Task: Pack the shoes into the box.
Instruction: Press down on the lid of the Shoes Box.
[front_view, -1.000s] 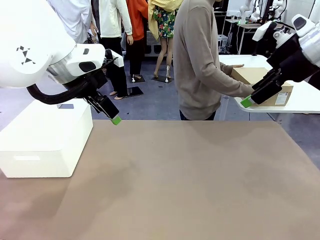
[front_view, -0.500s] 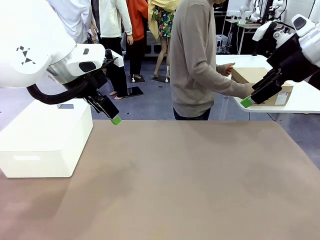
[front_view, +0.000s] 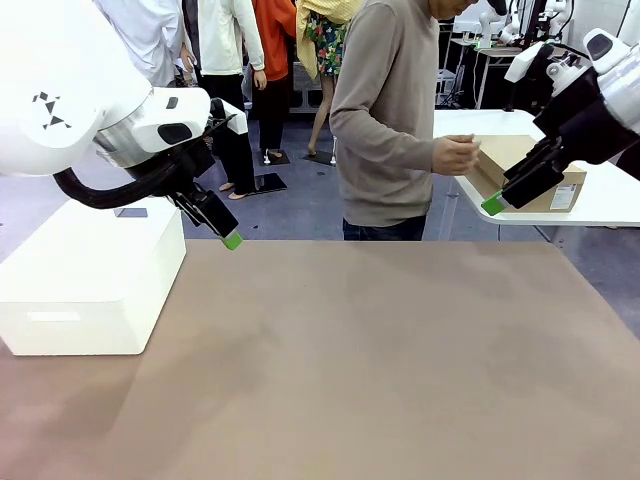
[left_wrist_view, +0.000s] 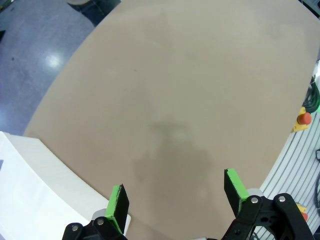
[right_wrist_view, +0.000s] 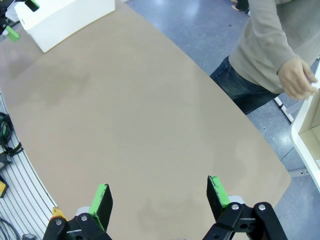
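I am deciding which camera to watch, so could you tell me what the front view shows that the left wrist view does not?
Front view alone: most of the person standing beyond the table, a hand at the brown box on a side table, and the right pincer. Left wrist view alone: the wide gap between the left pincer's jaws. Both: the tan table and the white box.

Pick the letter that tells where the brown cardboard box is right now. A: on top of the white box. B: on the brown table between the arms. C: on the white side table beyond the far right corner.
C: the cardboard box sits on the white side table, next to the person's hand.
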